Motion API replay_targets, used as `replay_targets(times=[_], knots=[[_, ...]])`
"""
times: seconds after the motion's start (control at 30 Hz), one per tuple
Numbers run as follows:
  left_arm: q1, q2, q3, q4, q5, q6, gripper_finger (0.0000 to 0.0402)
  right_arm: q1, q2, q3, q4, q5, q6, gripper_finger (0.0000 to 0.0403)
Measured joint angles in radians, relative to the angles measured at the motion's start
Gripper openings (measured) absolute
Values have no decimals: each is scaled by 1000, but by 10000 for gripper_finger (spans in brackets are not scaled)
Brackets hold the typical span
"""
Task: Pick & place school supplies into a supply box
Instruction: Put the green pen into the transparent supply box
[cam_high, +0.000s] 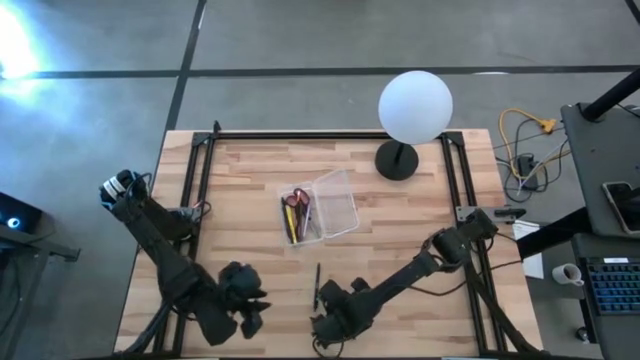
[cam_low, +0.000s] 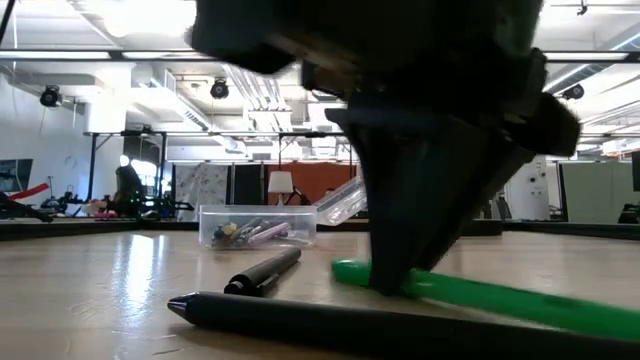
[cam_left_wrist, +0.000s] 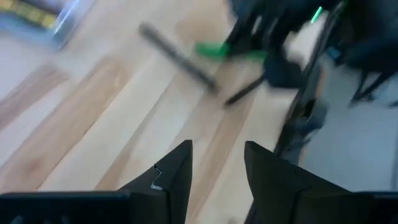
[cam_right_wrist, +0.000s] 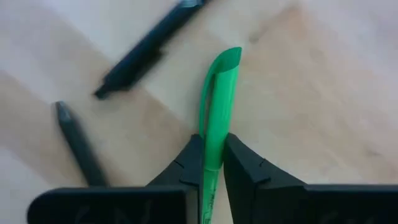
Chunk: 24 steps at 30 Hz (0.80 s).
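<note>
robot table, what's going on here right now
The right pincer has shut on a green pen lying on the wooden table near its front edge, beside two dark pens. The left pincer hovers open nearby. The clear supply box sits mid-table, lid open, already holding scissors and pens.

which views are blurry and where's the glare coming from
Left wrist view: smeared throughout, the green pen and dark pens streaked. Low view: the right gripper is a dark out-of-focus mass against bright ceiling lights, while the supply box is sharper. High view: glare at the left edge; the globe lamp glows white. Right wrist view: green pen fairly sharp, dark pens and table blurred.
</note>
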Motion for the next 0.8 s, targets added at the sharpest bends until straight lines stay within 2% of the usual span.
replay_targets(times=[0.1,0.2,0.3,0.43,0.5,0.63,0.7,0.8], knots=[[-36,0,-18,-48,11,-43,129,-16,-42,3,-16,95,35,26],[-68,0,-55,-54,13,-62,129,-63,-159,-7,-28,167,27,24],[-85,0,-94,-45,12,-120,129,-134,-235,-28,6,185,-65,4],[-88,0,-146,16,9,-166,129,-242,-243,-51,152,208,-254,2],[-88,0,-171,56,1,-168,129,-303,-258,-46,227,174,-354,3],[-81,0,-211,127,-10,-203,129,-374,-258,-50,240,57,-481,5],[-81,1,-232,162,-29,-245,129,-363,-250,-59,216,15,-605,6],[-83,9,-273,248,-95,-243,129,-309,-263,-58,175,-101,-862,7]])
